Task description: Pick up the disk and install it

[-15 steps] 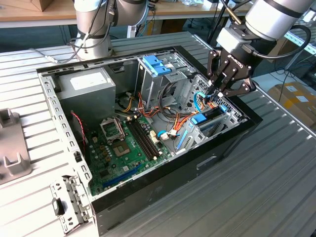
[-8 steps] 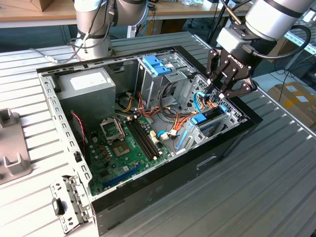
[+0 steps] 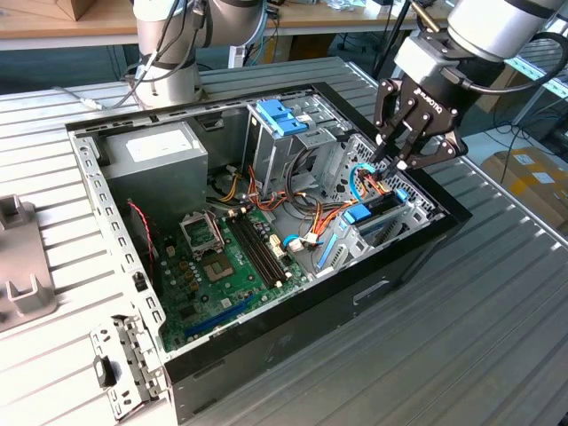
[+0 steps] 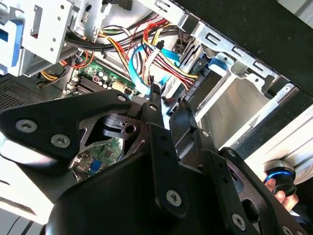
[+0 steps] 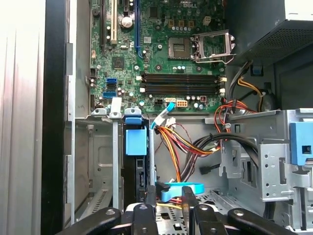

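Over the upper right of the exterior view, I am seeing the arm reaching in from the frame's top corner, with its wrist tilted and the gripper (image 3: 391,163) pointing down into the drive cage at the exterior view's right end of the open computer case (image 3: 266,342). I am reading the claw as narrow: in the first wrist view its fingers (image 5: 149,195) are standing slightly apart with nothing clamped between them, and a blue cable (image 5: 182,188) is lying behind the gap. The disk (image 3: 362,214) is sitting on edge in a cage slot just below the fingertips. In the first wrist view, its blue carrier (image 5: 136,142) is showing just beside one finger.
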Tool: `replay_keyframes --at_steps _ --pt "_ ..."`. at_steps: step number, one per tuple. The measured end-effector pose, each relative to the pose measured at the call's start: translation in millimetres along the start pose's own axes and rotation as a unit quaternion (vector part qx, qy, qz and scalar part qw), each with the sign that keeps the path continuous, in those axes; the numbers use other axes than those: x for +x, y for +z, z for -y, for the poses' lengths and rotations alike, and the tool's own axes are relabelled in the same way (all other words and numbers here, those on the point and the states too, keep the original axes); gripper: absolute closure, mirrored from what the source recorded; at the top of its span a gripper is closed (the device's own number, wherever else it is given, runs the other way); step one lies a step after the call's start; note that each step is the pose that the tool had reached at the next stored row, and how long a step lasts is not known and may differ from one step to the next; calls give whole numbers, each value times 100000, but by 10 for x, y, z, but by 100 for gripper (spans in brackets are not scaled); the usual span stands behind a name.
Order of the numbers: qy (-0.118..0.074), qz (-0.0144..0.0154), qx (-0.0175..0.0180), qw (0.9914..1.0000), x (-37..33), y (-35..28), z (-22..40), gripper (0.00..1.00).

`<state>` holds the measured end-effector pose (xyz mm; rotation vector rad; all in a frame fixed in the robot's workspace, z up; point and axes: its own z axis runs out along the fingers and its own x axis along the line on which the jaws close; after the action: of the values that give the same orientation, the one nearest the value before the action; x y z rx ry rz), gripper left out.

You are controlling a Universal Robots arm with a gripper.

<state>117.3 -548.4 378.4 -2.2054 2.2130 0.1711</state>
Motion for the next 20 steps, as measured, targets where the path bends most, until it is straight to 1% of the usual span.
replay_keyframes --at_steps 4,8,15,20 --pt "6 -8 3 100000 0 -2 -11 65" --pt "1 42 4 100000 0 1 -54 65" --pt "-3 43 0 100000 0 3 -55 65" --pt "2 41 0 100000 14 21 -53 65"
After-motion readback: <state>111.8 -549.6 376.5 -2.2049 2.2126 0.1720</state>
